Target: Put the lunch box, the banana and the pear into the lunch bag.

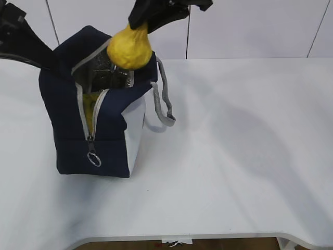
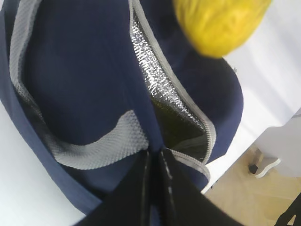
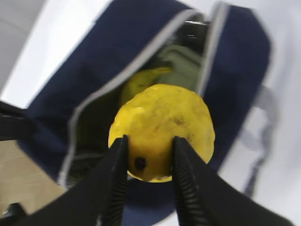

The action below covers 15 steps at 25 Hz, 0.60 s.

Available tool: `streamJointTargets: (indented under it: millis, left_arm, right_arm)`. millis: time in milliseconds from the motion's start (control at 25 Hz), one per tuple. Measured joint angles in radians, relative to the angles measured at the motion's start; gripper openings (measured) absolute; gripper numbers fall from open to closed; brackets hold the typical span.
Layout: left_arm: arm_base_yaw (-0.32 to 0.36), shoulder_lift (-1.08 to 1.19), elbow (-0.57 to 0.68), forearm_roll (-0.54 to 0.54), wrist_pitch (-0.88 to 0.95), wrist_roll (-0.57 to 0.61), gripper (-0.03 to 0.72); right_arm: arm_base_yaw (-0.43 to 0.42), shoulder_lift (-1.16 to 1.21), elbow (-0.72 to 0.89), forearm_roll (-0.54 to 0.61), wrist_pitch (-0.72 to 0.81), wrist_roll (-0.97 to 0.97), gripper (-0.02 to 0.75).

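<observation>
The lunch bag (image 1: 99, 125) stood upright toward the table's (image 1: 244, 156) left side, its zipper open and its grey handle (image 1: 165, 99) hanging on the right. Inside showed the banana (image 3: 141, 80) and the lunch box's (image 3: 181, 63) green lid. The right gripper (image 3: 149, 162) was clamped on the pear's (image 1: 130, 48) neck, bulb hanging downward over the opening. The left gripper (image 2: 154, 176), jaws together, pinched the bag's left edge.

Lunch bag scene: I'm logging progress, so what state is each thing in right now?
lunch bag: upright, unzipped, mouth open.
pear: held above the bag's opening.
banana: inside the bag.
lunch box: inside the bag.
right hand: shut on the pear.
left hand: shut on the bag's fabric.
</observation>
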<state>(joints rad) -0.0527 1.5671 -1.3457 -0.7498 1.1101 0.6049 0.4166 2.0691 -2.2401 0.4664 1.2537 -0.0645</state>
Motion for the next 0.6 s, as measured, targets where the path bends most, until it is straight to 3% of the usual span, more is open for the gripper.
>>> streamJointTargets:
  millis: [160, 400, 520, 600]
  left_arm:
    - [0.000, 0.000, 0.000, 0.000, 0.000, 0.000, -0.007]
    - [0.000, 0.000, 0.000, 0.000, 0.002, -0.002, -0.007]
    - [0.000, 0.000, 0.000, 0.000, 0.002, -0.002, -0.007]
    - [0.000, 0.000, 0.000, 0.000, 0.004, -0.002, -0.007]
  right_arm:
    - [0.000, 0.053, -0.002, 0.180, -0.025, -0.098, 0.218]
    - [0.000, 0.115, -0.002, 0.232, -0.063, -0.136, 0.228]
    - [0.000, 0.138, -0.002, 0.232, -0.070, -0.141, 0.329]
    - [0.000, 0.142, -0.002, 0.235, -0.074, -0.146, 0.449]
